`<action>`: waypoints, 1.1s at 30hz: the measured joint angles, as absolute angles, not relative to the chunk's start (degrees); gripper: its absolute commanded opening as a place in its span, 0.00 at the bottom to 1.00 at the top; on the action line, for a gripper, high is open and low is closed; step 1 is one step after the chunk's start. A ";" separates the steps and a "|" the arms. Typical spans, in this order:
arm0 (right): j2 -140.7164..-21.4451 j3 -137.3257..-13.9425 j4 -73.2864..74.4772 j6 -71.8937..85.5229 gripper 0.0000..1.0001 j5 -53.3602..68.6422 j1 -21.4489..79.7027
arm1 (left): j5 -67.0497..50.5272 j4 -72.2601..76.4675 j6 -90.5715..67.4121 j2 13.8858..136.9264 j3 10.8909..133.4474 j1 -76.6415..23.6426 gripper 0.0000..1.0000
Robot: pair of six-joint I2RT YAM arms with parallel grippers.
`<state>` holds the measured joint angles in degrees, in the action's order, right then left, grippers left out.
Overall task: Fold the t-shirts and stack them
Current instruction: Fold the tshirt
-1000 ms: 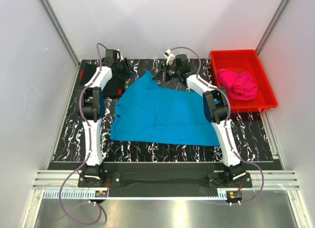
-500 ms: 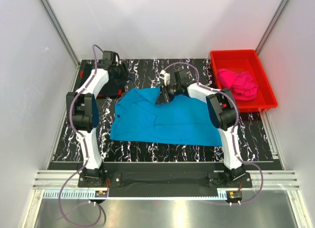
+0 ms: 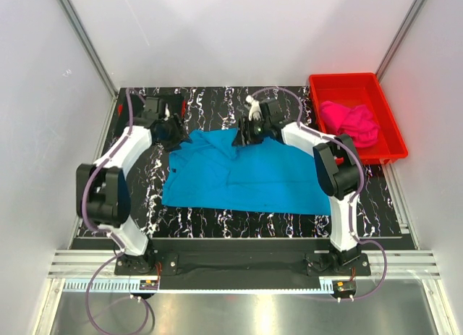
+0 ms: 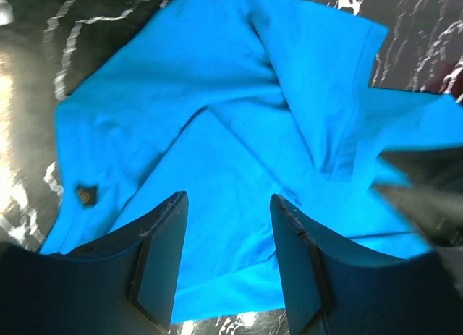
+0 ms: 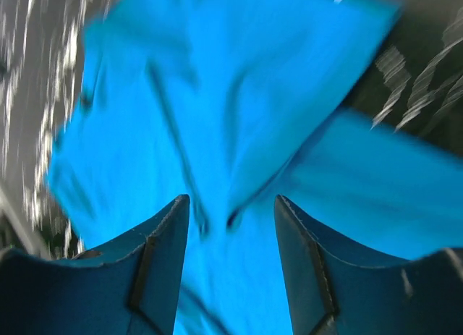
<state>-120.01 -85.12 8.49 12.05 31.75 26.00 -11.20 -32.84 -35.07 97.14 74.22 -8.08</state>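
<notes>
**Both grippers apart above the turquoise shirt**

Top view: the turquoise-blue t-shirt (image 3: pixel 246 177) lies spread on the black marbled table (image 3: pixel 217 223), roughly centre. It is not flat. Its upper part is rumpled, with cloth bunched at the 12 o'clock edge.

Hot pink t-shirt (image 3: pixel 351 124): heaped inside the red bin (image 3: pixel 340 77), at 2 o'clock from the turquoise shirt and well apart from it.

Left gripper (image 4: pixel 228 201): over the shirt's 10 o'clock corner. Left wrist view shows the fingers spread with nothing between them. The cloth below has creases and one overlapping flap, and a small dark tag (image 4: pixel 85 196) shows near its edge.

Right gripper (image 5: pixel 231 203): at the shirt's 12 o'clock edge. Right wrist view is blurred, but the fingers are parted with no cloth pinched and turquoise fabric beneath.
</notes>
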 measured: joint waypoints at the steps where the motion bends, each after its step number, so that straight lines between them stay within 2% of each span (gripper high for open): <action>1: -120.49 -86.96 8.60 13.76 0.58 29.41 26.00 | -10.98 -32.67 -35.22 95.46 73.08 -7.75 0.54; 7: -127.22 -99.98 11.14 20.05 0.57 19.03 26.04 | -10.66 -31.55 -35.53 86.72 68.12 -5.89 0.55; 15: -137.82 -108.75 15.35 20.67 0.55 14.59 26.09 | -11.68 -31.20 -35.48 84.58 66.92 -5.82 0.56; 25: -141.62 -115.20 16.40 15.64 0.43 10.15 27.66 | -12.69 -30.33 -35.46 84.42 66.92 -5.76 0.56; 28: -142.26 -116.22 16.88 14.35 0.29 9.87 28.56 | -12.99 -30.20 -35.46 84.42 66.92 -5.76 0.56; 29: -142.37 -116.38 16.91 13.93 0.17 9.82 28.84 | -13.06 -30.20 -35.46 84.42 66.92 -5.76 0.56; 31: -142.39 -116.49 17.50 13.23 0.03 9.67 29.26 | -13.04 -30.20 -35.46 84.42 66.92 -5.67 0.56; 33: -142.39 -116.55 18.09 12.80 0.00 9.76 29.52 | -12.95 -30.24 -35.44 84.42 66.92 -5.45 0.56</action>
<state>-142.39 -116.55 18.09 12.80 9.76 29.52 -12.95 -30.24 -35.44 84.42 66.92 -5.45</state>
